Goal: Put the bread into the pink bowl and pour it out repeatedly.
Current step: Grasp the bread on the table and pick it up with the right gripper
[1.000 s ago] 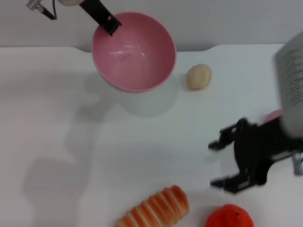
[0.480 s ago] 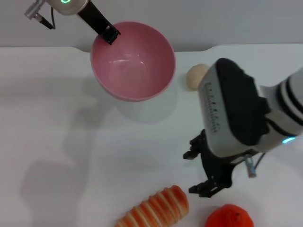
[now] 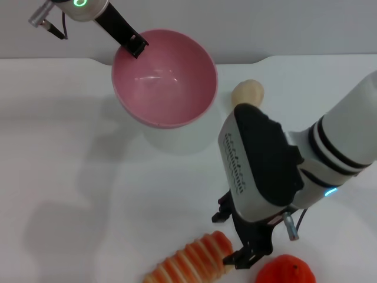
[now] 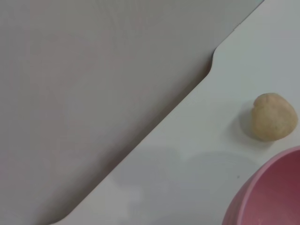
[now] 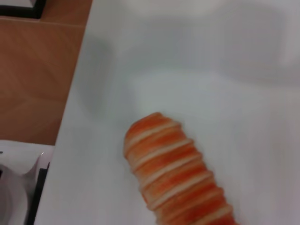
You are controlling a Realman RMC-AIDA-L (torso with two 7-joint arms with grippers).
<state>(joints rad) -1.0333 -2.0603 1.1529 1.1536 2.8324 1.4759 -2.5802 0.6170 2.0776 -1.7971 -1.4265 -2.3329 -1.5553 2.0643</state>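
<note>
Your left claw (image 3: 136,43) grips the tilted bowl's (image 3: 165,79) rim, lifted off the tabletop (image 3: 70,177). Your right claw (image 3: 234,239), spread wide, straddles the bread's (image 3: 191,259) end near the front edge.

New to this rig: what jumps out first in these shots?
The right arm fills the near right of the head view, its open tool poised at the end of the striped bread on the table's near edge. At the far side, the left tool grips the rim of the pink bowl, which is tipped toward the camera and empty. A beige lump sits beside the bowl.
</note>
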